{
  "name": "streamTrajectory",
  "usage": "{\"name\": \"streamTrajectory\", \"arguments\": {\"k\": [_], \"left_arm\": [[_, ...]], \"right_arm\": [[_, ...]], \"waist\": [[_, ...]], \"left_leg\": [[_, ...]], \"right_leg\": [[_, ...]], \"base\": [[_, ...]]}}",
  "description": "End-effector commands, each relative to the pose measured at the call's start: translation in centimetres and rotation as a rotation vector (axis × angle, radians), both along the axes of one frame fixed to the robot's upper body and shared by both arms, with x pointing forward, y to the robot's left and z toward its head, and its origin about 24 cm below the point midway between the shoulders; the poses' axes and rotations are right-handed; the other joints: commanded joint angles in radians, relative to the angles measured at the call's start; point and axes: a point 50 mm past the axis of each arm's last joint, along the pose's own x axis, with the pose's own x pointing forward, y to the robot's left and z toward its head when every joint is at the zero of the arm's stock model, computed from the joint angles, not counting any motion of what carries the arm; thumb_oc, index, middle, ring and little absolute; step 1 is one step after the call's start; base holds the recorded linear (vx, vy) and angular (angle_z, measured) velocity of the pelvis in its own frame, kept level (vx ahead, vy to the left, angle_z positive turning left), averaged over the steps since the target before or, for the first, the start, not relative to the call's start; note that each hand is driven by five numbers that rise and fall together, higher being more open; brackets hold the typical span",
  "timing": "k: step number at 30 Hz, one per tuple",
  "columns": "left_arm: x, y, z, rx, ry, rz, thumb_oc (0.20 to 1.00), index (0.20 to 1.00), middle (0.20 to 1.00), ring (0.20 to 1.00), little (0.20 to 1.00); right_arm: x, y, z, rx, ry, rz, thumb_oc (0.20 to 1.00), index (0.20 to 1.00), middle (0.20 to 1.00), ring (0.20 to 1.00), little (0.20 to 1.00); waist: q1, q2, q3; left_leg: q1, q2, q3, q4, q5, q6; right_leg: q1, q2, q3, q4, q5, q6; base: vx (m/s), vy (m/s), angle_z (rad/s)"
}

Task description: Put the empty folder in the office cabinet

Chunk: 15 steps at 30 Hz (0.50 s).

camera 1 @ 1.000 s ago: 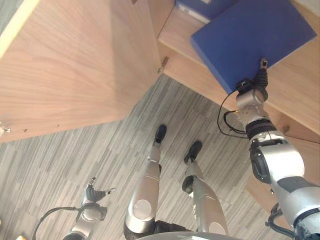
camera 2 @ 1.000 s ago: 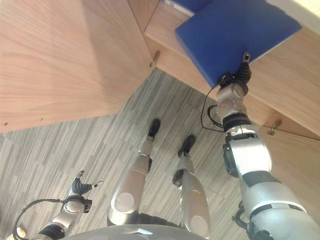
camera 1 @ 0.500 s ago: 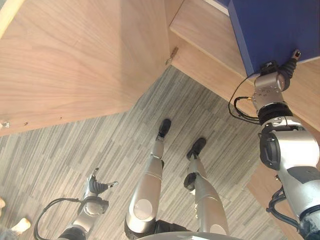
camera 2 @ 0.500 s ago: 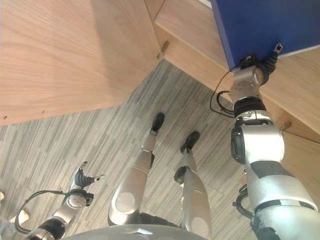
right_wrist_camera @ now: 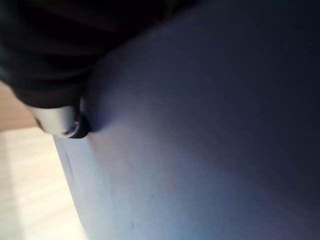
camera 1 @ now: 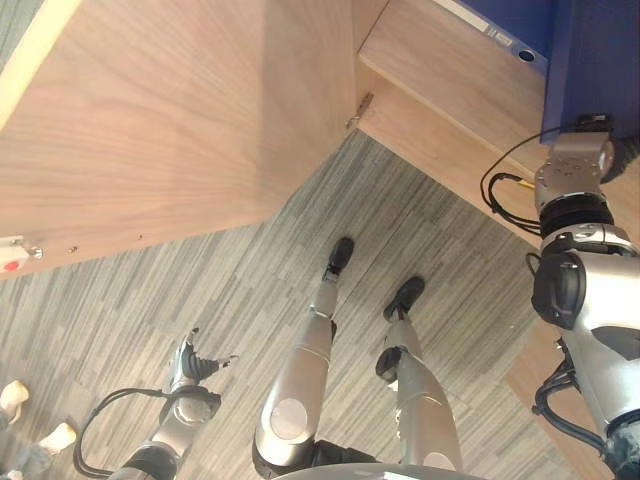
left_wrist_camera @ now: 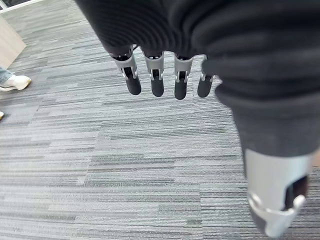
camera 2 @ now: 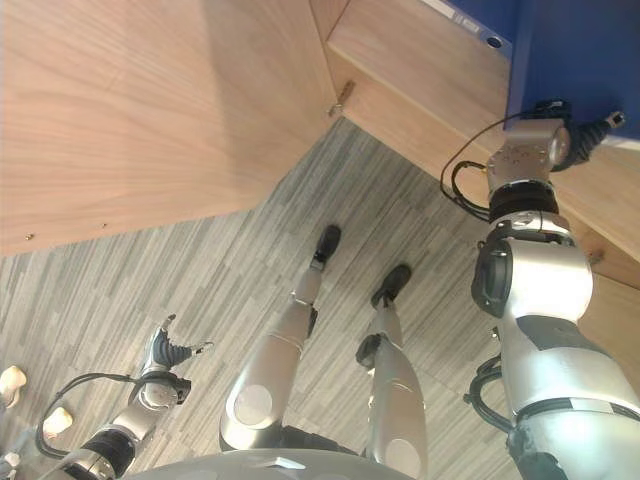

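The biggest thing here is the wooden office cabinet [camera 1: 180, 130], with its door swung open on the left and the shelf opening [camera 2: 420, 60] up top right. Below it all is grey striped carpet floor [camera 1: 180, 300]. The blue folder [camera 2: 570, 50] is at the cabinet's opening, right above the right hand [camera 2: 575, 135], with another blue binder [camera 1: 500, 25] just behind it on the shelf. The right hand is pressed up against the folder's lower edge with a thumb tip [right_wrist_camera: 75, 127] resting on the cover, but can't tell whether the fingers are curled round it. The left hand [left_wrist_camera: 160, 75] hangs low over the carpet, fingers loose and straight, holding nothing. A person's pale shoes [camera 1: 15, 400] sit at the left edge
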Motion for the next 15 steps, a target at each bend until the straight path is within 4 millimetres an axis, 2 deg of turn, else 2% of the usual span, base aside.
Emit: {"name": "streamTrajectory", "arguments": {"k": [1,9,15], "left_arm": [[-0.7,-0.1,-0.8,0.072,0.044,-0.009,1.000,1.000,1.000,1.000,1.000],[-0.4,-0.6,-0.7,0.077,0.025,-0.014,1.000,1.000,1.000,1.000,1.000],[-0.8,-0.1,-0.7,0.085,0.025,-0.004,1.000,1.000,1.000,1.000,1.000]], "right_arm": [[-2.3,-2.5,0.0,-0.075,0.031,-0.214,0.200,0.200,0.200,0.200,0.200],[-2.6,-2.4,-1.1,-0.063,0.114,-0.241,0.200,0.200,0.200,0.200,0.200],[-3.3,-4.0,-0.8,-0.080,0.131,-0.285,0.200,0.200,0.200,0.200,0.200]], "waist": [[-0.029,0.006,-0.078],[-0.038,0.012,-0.077],[-0.040,0.021,-0.075]], "left_leg": [[0.038,0.029,-0.029,-0.013,-0.142,-0.039],[0.031,0.023,-0.027,-0.013,-0.145,-0.037],[0.013,0.019,-0.029,-0.013,-0.138,-0.040]], "right_leg": [[0.020,-0.040,-0.007,-0.005,-0.065,0.103],[0.010,-0.044,-0.003,-0.005,-0.063,0.103],[-0.009,-0.048,-0.005,-0.005,-0.059,0.105]], "base": [[0.00,0.000,0.00],[0.00,0.000,-0.01],[0.00,0.000,0.00]]}}
